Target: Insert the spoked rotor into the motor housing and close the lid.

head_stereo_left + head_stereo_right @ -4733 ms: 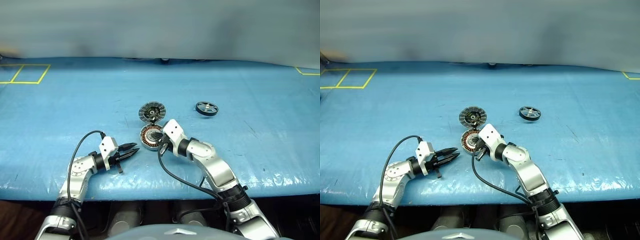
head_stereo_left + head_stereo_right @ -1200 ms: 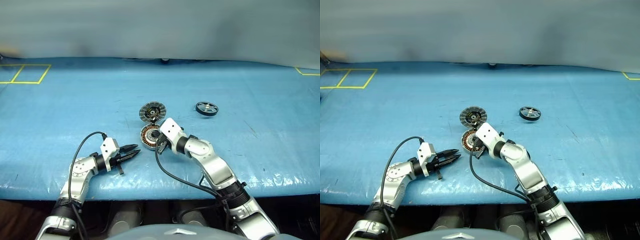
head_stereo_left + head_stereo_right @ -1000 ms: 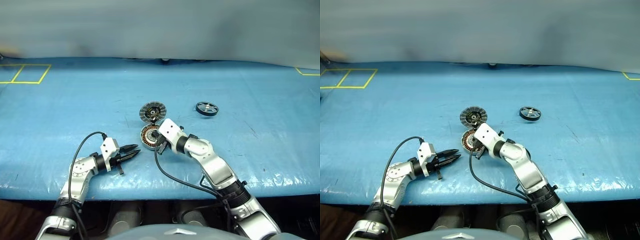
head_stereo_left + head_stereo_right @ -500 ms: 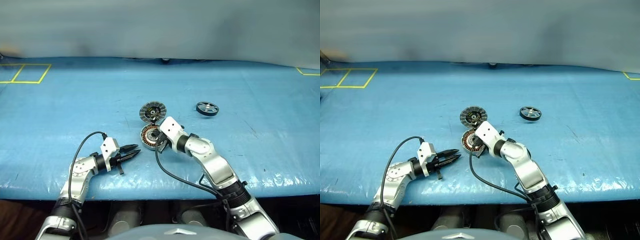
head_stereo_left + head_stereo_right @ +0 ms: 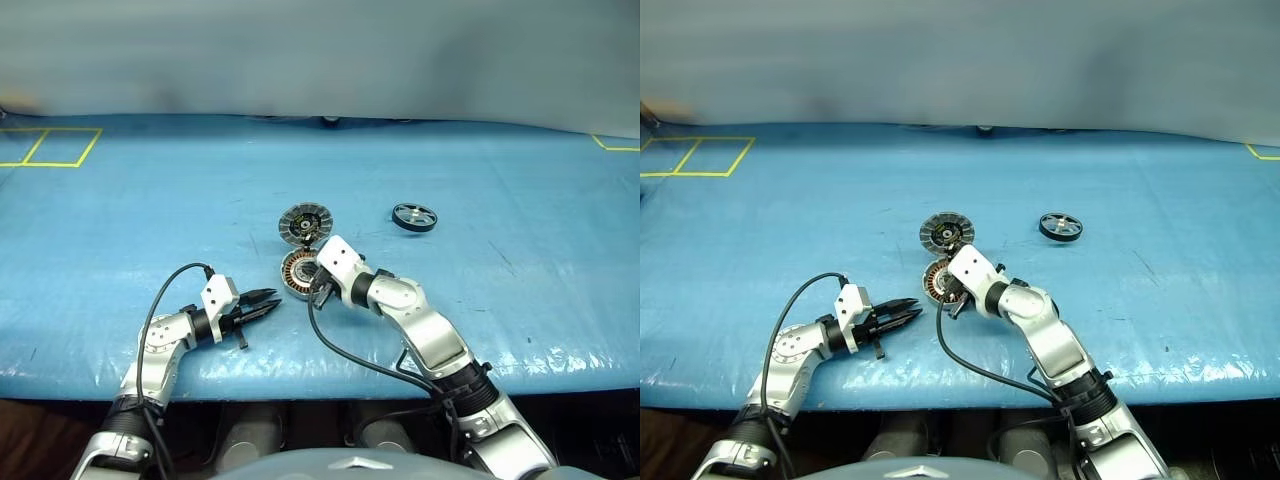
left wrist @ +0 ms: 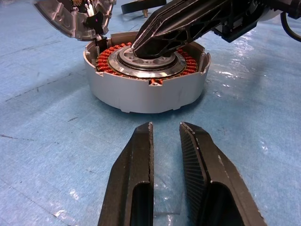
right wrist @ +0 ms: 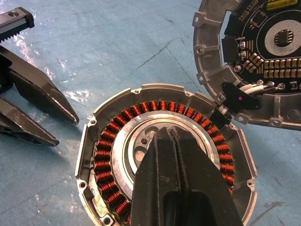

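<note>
Evidently steadying it, the clenched right gripper point(image 7: 175, 141) presses the housing point(image 7: 108, 155) hub; left gripper point(image 6: 165, 136) waits slightly parted, empty.

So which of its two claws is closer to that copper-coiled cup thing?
The right. The right gripper has its shut fingers over the motor housing, tips at the central hub. The left gripper sits on the housing's left, apart from it, with blue table between.

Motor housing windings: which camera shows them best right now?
The right wrist view. It looks straight down into the motor housing, showing nearly the full copper ring, with the shut right gripper over the hub. The left wrist view shows the housing side-on, windings only along the rim. The eye views show it small, partly behind the right arm.
</note>
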Tool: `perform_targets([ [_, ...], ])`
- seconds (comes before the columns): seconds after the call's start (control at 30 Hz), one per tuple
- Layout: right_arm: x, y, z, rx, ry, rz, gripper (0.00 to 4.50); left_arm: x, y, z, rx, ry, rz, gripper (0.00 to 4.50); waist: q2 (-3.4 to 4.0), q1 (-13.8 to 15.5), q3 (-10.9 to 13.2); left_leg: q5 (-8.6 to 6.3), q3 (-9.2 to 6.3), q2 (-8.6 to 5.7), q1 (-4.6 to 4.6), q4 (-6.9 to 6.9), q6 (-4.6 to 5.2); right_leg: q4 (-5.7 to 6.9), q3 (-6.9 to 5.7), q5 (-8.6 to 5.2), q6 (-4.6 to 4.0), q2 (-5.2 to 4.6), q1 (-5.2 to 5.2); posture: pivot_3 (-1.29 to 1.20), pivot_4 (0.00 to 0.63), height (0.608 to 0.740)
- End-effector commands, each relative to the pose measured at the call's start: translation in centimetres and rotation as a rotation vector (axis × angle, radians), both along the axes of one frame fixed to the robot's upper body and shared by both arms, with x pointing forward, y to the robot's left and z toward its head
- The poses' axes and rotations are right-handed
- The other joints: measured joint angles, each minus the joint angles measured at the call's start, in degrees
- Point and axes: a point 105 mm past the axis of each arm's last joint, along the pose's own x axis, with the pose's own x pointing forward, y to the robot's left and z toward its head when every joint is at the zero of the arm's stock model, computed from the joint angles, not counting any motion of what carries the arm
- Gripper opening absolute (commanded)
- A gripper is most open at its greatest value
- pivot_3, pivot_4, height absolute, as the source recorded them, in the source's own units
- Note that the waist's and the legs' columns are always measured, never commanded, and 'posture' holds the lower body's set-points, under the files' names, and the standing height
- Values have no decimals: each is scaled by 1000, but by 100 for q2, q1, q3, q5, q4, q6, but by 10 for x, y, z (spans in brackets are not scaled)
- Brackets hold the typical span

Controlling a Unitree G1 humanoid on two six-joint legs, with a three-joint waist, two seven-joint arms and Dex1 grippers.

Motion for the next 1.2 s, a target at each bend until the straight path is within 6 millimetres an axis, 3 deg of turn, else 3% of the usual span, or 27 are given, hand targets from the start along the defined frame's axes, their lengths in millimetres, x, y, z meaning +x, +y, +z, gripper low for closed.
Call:
perform_targets([
  [0.03, -2, -2, -8, -40, 19, 1, 27, 0, -2, 5, -10, -28, -2, 914, 0, 0, 0, 0, 0, 0, 0, 0, 0, 0, 0, 0, 0, 0, 0, 0, 150, 740],
  [0.23, -2, -2, -5, -26, 7, -8, 27, 0, -2, 5, -10, -27, -4, 914, -1, 0, 0, 0, 0, 0, 1, 0, 0, 0, 0, 0, 0, 0, 2, 0, 150, 740],
  [0.43, -1, -3, 35, 182, -69, -30, 27, 0, -1, 5, -12, -28, -3, 914, 0, 1, 0, 0, 0, 0, -2, 0, 0, -1, 0, 0, 0, 0, -1, 0, 150, 740],
  [0.7, -8, -46, 46, 180, -94, -154, 27, 2, -1, 12, -46, -43, -3, 914, 1, 18, 1, -1, -1, 0, -6, -3, 0, -7, -1, 0, 1, -1, -3, 0, 150, 740],
  [0.77, -10, -64, 43, 124, -88, -191, 194, 3, -1, 13, -47, -46, -3, 914, 1, 17, 2, -1, 0, 0, -7, -3, 1, -7, -1, 0, 1, -1, -4, 0, 150, 740],
  [0.83, -2, -105, 45, 39, -116, -337, 589, 3, -2, 14, -50, -51, -6, 914, 2, 18, 3, -1, -1, 0, -8, -2, 1, -6, -1, -1, 0, -1, -4, 0, 150, 740],
  [0.97, 15, -166, 57, -42, -173, -563, 1858, 4, -4, 14, -55, -54, -9, 914, 1, 32, 4, -3, 1, -1, -13, 3, -2, -7, -1, 0, 4, -3, -4, 0, 150, 740],
  [1.07, 27, -194, 67, -12, -172, -649, 1858, 5, -6, 14, -57, -53, -9, 914, 1, 4, 4, -1, 3, 4, -11, 1, 0, -5, -3, -1, 4, -1, -2, 0, 150, 740],
  [1.2, 40, -211, 67, 16, -130, -682, 1858, 4, -7, 13, -59, -51, -8, 914, 2, 5, 5, 2, 8, 6, -12, -3, 3, -4, -3, 0, 1, 0, 16, 0, 150, 740],
])
